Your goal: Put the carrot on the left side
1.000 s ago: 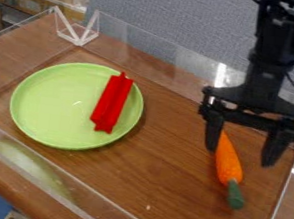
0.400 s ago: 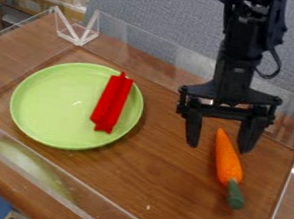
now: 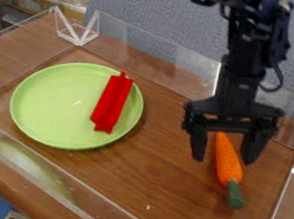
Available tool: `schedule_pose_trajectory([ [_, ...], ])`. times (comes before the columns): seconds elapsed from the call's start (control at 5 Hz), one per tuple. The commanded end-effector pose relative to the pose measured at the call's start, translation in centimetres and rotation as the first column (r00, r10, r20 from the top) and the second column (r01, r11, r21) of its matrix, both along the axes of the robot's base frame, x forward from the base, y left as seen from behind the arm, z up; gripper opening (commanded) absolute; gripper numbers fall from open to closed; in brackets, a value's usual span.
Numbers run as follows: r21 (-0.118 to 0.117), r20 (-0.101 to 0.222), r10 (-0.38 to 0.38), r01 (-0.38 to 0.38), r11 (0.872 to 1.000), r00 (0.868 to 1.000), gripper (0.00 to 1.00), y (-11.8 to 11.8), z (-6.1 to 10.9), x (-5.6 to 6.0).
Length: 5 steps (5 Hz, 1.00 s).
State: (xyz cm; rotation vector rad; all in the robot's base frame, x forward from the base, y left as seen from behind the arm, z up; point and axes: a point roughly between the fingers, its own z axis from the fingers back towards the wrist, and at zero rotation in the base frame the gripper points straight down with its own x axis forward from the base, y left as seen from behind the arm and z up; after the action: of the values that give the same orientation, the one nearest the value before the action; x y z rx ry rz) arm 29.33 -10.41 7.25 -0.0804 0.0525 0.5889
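Observation:
The carrot (image 3: 227,166) lies on the wooden table at the right, its orange body running toward the camera and its dark green stem end nearest the front edge. My gripper (image 3: 226,149) points straight down over the carrot's upper end, open wide, with one black finger (image 3: 195,145) on the carrot's left and the other on its right. The fingers straddle the carrot and I cannot tell whether they touch it.
A round green plate (image 3: 49,110) sits on the left of the table with a flat red block (image 3: 112,100) lying across its right half. Clear plastic walls (image 3: 80,25) border the table. Bare wood lies between the plate and the carrot.
The gripper has come down and shifted slightly left, rolling about its axis, so its open fingers now straddle the carrot's upper end. The carrot, plate and block have stayed put.

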Motion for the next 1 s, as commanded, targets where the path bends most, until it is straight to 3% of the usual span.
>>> schedule_pose_trajectory([
  [0.0, 0.0, 0.048, 0.077, -0.077, 0.997, 0.996, 1.0, -1.0, 0.5, 0.3],
  [0.2, 0.008, 0.052, 0.039, -0.039, 0.999, 0.998, 1.0, -1.9, 1.5, 0.2],
  [0.4, 0.007, 0.054, 0.051, -0.052, 0.999, 0.997, 1.0, -2.2, 2.5, 0.4],
  [0.8, 0.018, 0.046, 0.108, -0.109, 0.994, 0.993, 1.0, -0.1, -0.1, 1.6],
])
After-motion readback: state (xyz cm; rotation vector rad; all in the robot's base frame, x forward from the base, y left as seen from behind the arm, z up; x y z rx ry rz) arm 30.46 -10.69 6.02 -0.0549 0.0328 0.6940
